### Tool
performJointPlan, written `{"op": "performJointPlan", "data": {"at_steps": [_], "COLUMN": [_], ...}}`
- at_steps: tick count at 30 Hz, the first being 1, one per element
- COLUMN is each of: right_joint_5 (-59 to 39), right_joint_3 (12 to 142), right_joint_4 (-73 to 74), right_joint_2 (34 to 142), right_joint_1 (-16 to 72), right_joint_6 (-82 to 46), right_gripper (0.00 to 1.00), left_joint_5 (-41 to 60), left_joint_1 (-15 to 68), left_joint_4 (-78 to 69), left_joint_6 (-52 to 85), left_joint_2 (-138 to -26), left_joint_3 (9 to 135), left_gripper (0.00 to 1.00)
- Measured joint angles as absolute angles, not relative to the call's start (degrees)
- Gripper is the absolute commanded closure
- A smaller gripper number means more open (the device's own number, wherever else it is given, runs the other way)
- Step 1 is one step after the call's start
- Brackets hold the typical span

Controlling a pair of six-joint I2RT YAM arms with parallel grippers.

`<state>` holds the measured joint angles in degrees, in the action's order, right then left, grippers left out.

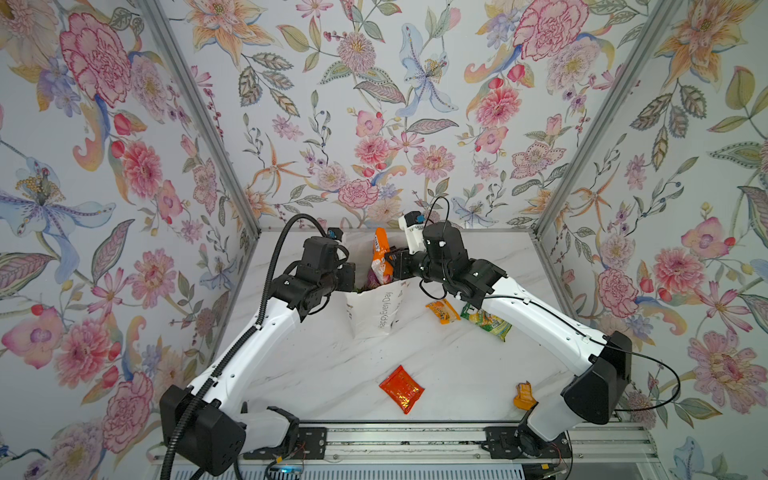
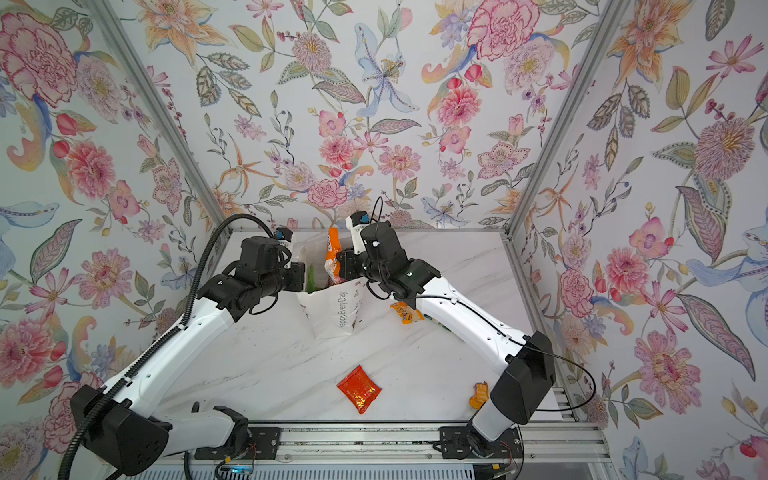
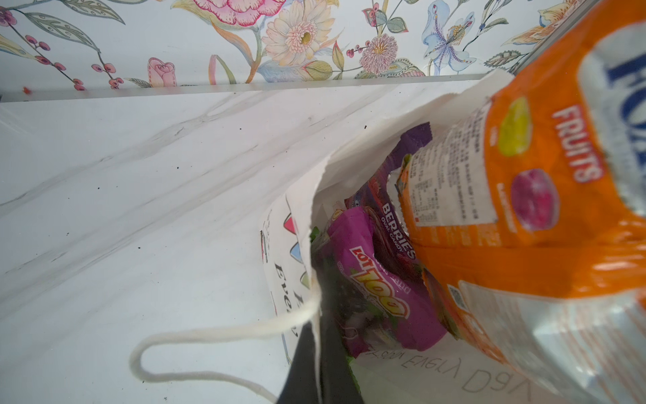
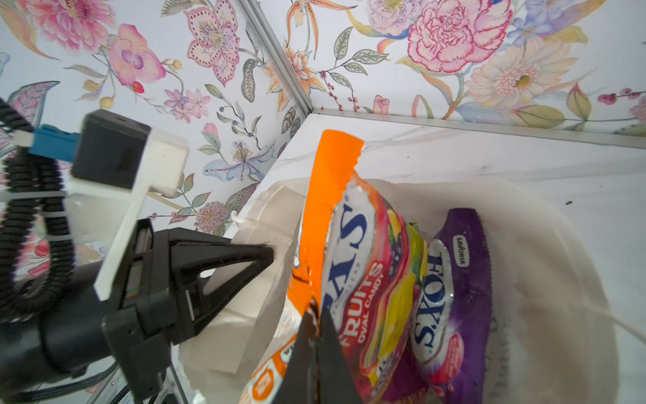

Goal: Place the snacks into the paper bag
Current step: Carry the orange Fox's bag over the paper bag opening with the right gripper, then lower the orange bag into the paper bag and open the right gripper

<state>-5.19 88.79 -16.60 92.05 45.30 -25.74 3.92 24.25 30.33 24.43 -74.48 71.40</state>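
Observation:
The white paper bag (image 1: 374,316) (image 2: 337,316) stands open at the back of the table. My left gripper (image 3: 318,367) (image 1: 352,275) is shut on its rim beside the cord handle (image 3: 216,332). My right gripper (image 4: 316,337) (image 1: 390,261) is shut on an orange FOX'S candy bag (image 4: 328,196) (image 3: 524,210) (image 1: 382,255), holding it upright in the bag's mouth. Purple packets (image 3: 377,290) (image 4: 468,280) lie inside. On the table are a small orange sachet (image 1: 442,311), a green chips bag (image 1: 487,321), a red-orange foil pack (image 1: 402,388) and another orange sachet (image 1: 524,395).
Floral walls with metal corner posts (image 1: 199,112) close in the marble table (image 1: 316,374) on three sides. An aluminium rail (image 1: 399,440) carrying both arm bases runs along the front edge. The left arm's camera mount (image 4: 115,154) sits close to the bag's mouth.

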Motion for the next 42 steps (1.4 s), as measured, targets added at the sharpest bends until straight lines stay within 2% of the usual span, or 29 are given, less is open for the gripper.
{"op": "performJointPlan", "data": {"at_steps": [8, 17, 31, 38, 41, 42], "right_joint_5": [-3.77, -0.95, -6.74, -5.52, -4.01, -3.38], "right_joint_3": [91.64, 91.92, 96.75, 94.13, 92.49, 92.03], "right_joint_4": [-20.86, -21.91, -22.48, -22.09, -21.56, -21.23], "right_joint_2": [96.27, 96.33, 96.55, 96.57, 96.57, 96.57], "right_joint_1": [46.11, 45.45, 49.39, 47.09, 45.89, 45.58], "right_joint_6": [-26.83, -28.14, -29.39, -29.65, -29.65, -29.65], "right_gripper": [1.0, 1.0, 1.0, 1.0, 0.94, 0.89], "left_joint_5": [4.14, 4.16, 4.32, 4.34, 4.34, 4.34], "left_joint_1": [24.18, 23.99, 23.75, 23.73, 23.73, 23.73], "left_joint_4": [29.54, 29.06, 28.82, 28.75, 28.75, 28.75], "left_joint_6": [24.43, 24.43, 24.43, 24.43, 24.43, 24.43], "left_joint_2": [-74.48, -74.48, -74.48, -74.48, -74.48, -74.48], "left_joint_3": [71.0, 70.63, 70.52, 70.52, 70.52, 70.5], "left_gripper": [1.0, 1.0, 1.0, 1.0, 1.0, 1.0]}}
